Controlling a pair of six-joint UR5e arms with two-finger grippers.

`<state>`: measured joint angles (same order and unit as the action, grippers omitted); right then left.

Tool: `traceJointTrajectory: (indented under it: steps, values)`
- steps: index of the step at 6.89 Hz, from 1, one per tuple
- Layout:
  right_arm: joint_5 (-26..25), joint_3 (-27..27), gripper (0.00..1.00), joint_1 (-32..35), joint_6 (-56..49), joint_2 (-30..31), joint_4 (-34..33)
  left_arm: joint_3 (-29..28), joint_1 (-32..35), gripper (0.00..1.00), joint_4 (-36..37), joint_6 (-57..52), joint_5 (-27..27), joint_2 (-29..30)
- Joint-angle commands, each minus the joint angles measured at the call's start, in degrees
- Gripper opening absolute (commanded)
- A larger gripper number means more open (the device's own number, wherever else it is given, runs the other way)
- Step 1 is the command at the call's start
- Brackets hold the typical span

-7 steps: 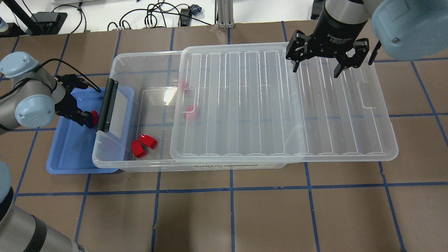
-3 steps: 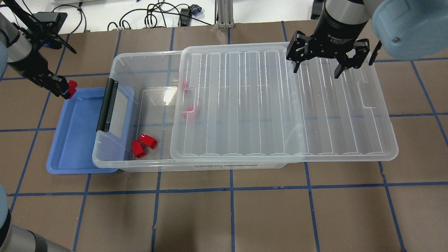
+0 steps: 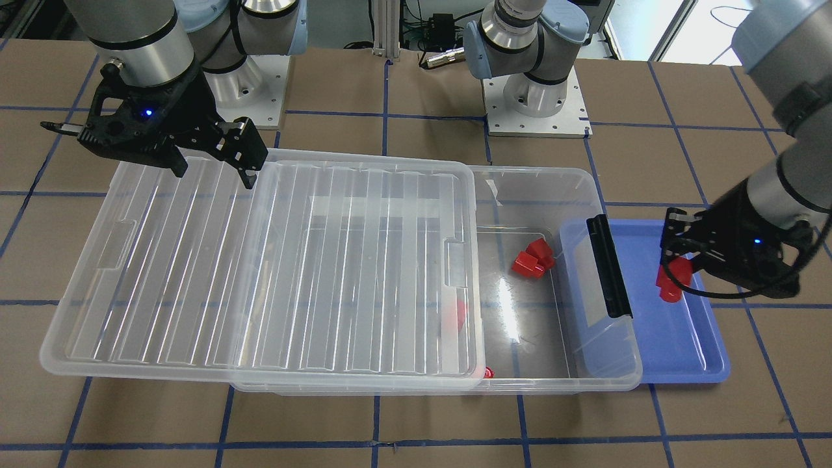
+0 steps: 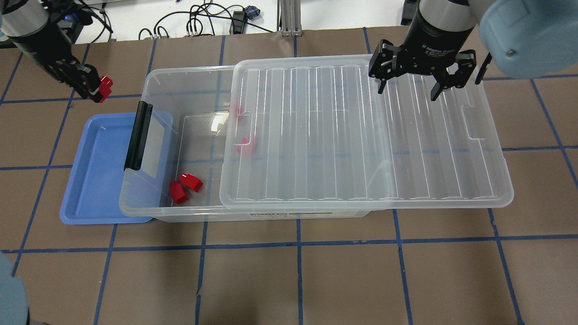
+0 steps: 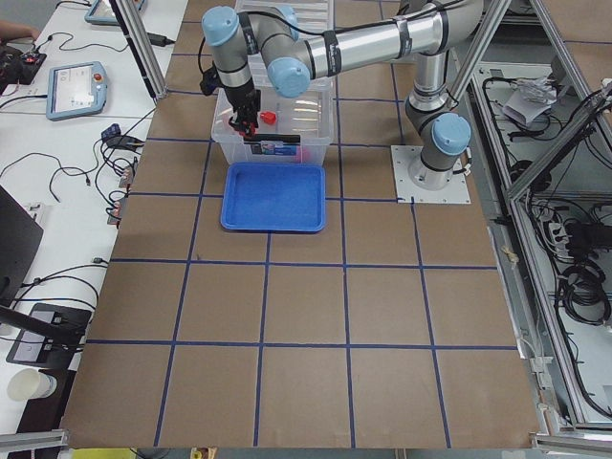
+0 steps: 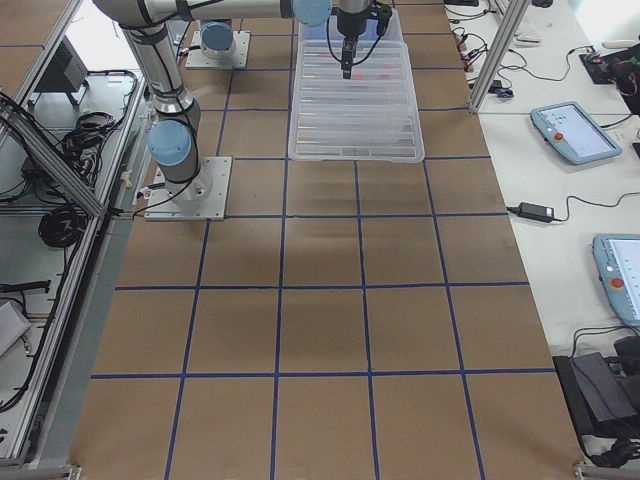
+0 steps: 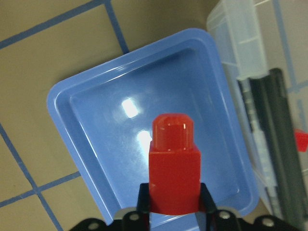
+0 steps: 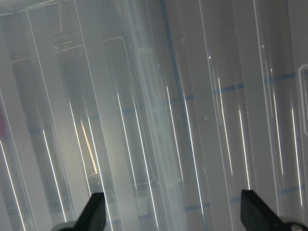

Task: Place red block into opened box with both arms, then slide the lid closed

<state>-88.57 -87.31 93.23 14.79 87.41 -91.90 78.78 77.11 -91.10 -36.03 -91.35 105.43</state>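
Observation:
My left gripper (image 4: 95, 91) is shut on a red block (image 4: 106, 85) and holds it in the air off the box's far left corner. The left wrist view shows that block (image 7: 174, 159) upright between the fingers, over the blue tray (image 7: 120, 139). The clear box (image 4: 180, 72) lies lengthwise, its left part uncovered. The ridged lid (image 4: 361, 135) rests on the rest and overhangs to the right. My right gripper (image 4: 408, 90) hangs open well above the lid's far right part, gripping nothing. Two red blocks (image 4: 185, 185) lie on the uncovered box floor, and two more show through the lid's edge.
The blue tray (image 4: 95, 180) sits at the box's left end, partly under its black handle bar (image 4: 137, 135). Cables (image 4: 198, 18) and an aluminium post (image 4: 289, 18) stand beyond the far table edge. Brown mat with blue tape lines fills the near side.
My left gripper has risen from the blue tray with the red block and moved toward the far left. The right gripper, lid and box have stayed put.

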Motion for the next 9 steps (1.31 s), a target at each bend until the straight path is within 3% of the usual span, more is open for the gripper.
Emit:
traceJointTrajectory:
  steps: [1, 4, 6, 8, 9]
  values:
    - [0.07, -0.05, 1.0, -0.15, -0.11, -0.04, -0.03, 3.81, 9.51, 0.0, 1.0, 12.4, 0.12, -1.89]
    - [0.07, -0.05, 1.0, -0.33, -0.11, -0.13, -0.03, 13.81, 11.74, 0.0, 12.59, 21.13, 0.12, -1.18]
    - [0.16, -0.05, 1.0, -0.24, -0.11, -0.04, -0.03, 22.78, 11.92, 0.0, 25.65, 21.7, 0.2, -2.25]
    - [-0.02, -0.05, 1.0, -1.38, -2.02, -0.39, -0.21, 27.63, 11.13, 0.0, 28.86, 21.87, 2.47, -1.99]
    - [0.5, 0.04, 1.0, -5.39, -6.22, -0.22, 0.49, 28.87, 11.13, 0.0, 31.57, 22.31, 2.49, -0.68]
